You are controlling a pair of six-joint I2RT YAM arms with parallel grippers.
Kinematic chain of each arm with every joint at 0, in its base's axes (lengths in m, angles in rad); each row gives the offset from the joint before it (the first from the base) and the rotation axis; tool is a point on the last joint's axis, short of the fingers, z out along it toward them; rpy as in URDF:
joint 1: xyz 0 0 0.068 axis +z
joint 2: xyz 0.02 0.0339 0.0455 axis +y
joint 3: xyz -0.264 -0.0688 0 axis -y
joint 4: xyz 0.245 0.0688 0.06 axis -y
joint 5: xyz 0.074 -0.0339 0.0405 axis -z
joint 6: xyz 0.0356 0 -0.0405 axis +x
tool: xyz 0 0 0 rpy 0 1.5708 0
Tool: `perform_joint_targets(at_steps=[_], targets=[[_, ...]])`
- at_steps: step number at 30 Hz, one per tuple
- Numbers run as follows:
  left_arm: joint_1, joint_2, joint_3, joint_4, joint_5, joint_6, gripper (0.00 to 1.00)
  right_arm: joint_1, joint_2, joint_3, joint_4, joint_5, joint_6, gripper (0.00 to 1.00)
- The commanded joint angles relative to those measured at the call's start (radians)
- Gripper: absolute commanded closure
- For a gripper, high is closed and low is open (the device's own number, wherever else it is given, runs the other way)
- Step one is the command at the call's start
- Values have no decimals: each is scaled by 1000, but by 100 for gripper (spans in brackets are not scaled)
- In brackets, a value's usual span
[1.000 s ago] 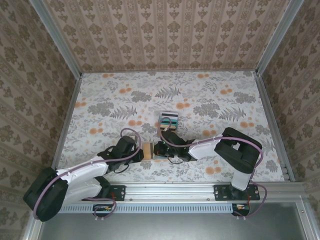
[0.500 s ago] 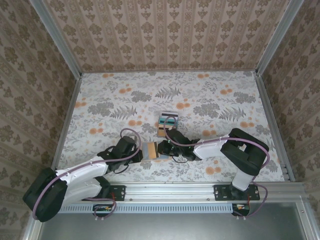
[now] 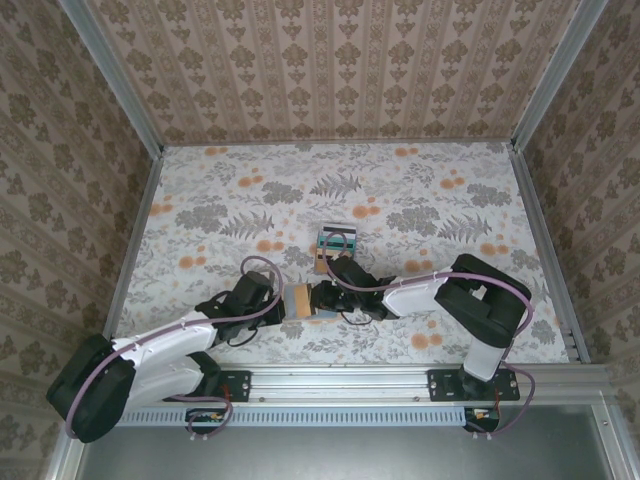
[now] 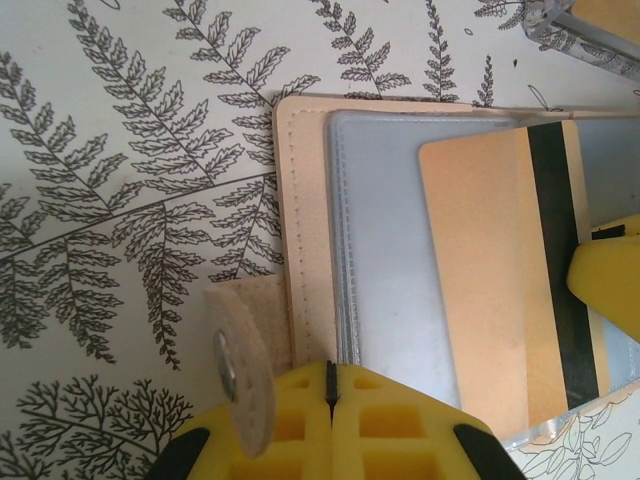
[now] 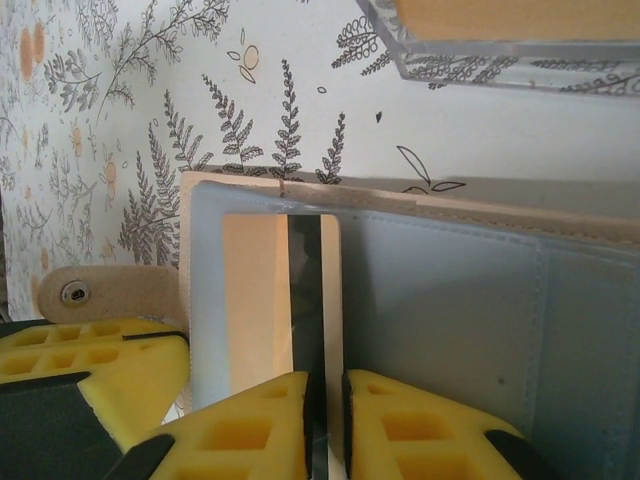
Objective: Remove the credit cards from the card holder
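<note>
1. The card holder lies open on the floral table, near the front edge, between the two wrists
2. An orange-tan card with a dark stripe lies against the holder's grey-blue inside
3. The right fingers are slightly open at that card's striped end
4. The left fingers are pressed together at the holder's opposite edge, beside its snap tab; whether they pinch the holder I cannot tell
5. Just beyond the holder lies a teal card, and there the right wrist view shows a clear tray with an orange card in it
</note>
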Motion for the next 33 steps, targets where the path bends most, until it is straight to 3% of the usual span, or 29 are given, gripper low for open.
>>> perform_joint_targets(at_steps=[1, 23, 27, 33], targets=[[-4, 10, 4, -66, -17, -1, 100, -12, 0, -16, -17, 9, -9, 89], [-3, -10, 9, -91, -24, 2, 100, -82, -269, -215, -81, 77, -45, 94], [-4, -37, 12, -106, -27, 2, 100, -86, -389, -184, -203, 113, -132, 98], [-3, -122, 17, -125, -24, 20, 82, -101, -504, -23, -490, 150, -393, 100]])
